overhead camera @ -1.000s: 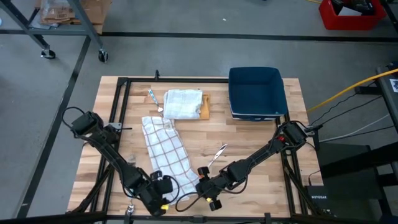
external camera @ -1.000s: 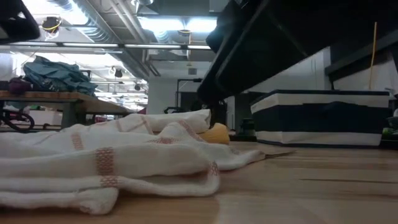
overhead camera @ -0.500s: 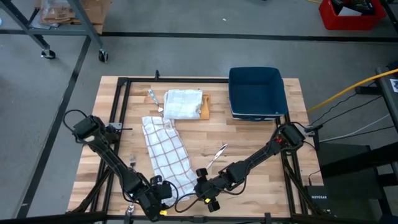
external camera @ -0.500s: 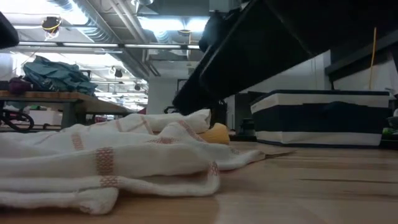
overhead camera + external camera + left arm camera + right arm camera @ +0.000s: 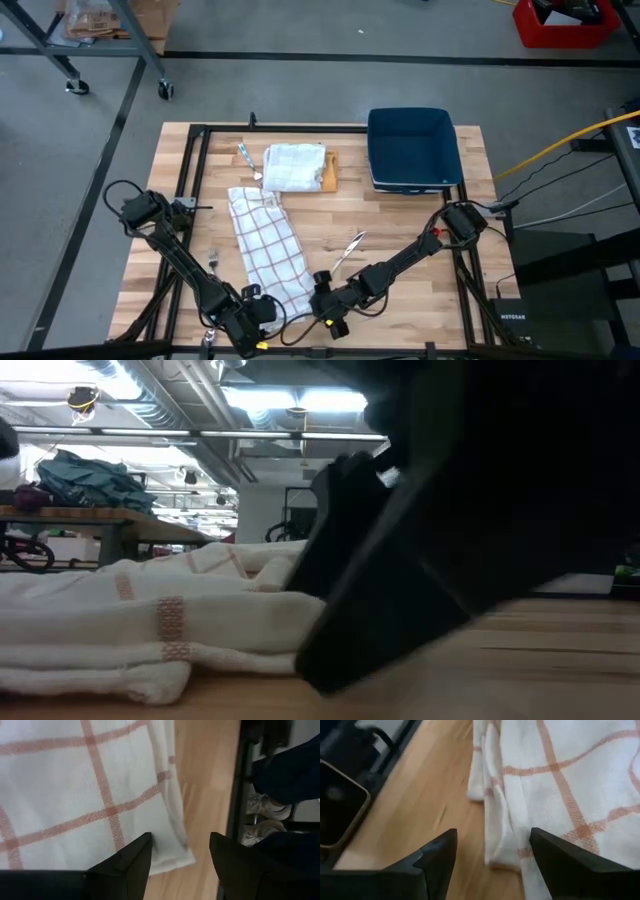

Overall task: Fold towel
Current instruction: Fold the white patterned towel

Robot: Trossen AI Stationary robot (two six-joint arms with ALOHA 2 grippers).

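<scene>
A white towel with red checks (image 5: pixel 268 245) lies flat and lengthwise on the wooden table (image 5: pixel 400 225). Both my grippers stand open at its near end. My left gripper (image 5: pixel 180 855) is at the near-left corner (image 5: pixel 175 852), one finger over the cloth and one over bare wood. My right gripper (image 5: pixel 492 851) is at the near-right corner, its fingers on either side of the bunched edge (image 5: pixel 500 845). In the low view the right gripper (image 5: pixel 335 645) reaches down to the tabletop in front of the towel (image 5: pixel 150 620). My left gripper comes slanting down at the towel's near-left corner (image 5: pixel 165 845). Whether a finger touches the cloth I cannot tell. My right gripper comes slanting down over the bunched near-right edge (image 5: pixel 507 837). I cannot tell whether it touches the cloth.
A second, folded white towel (image 5: pixel 295 165) lies on a board at the far side, next to a blue bin (image 5: pixel 413 148). Cutlery lies loose on the wood (image 5: pixel 350 245). A person's legs and shoes (image 5: pixel 265 815) show beyond the table's near edge.
Both grippers have sunk toward the towel's near end. In the low view the right gripper has come down in front of the towel and now hides the bin. The towel has kept still.
</scene>
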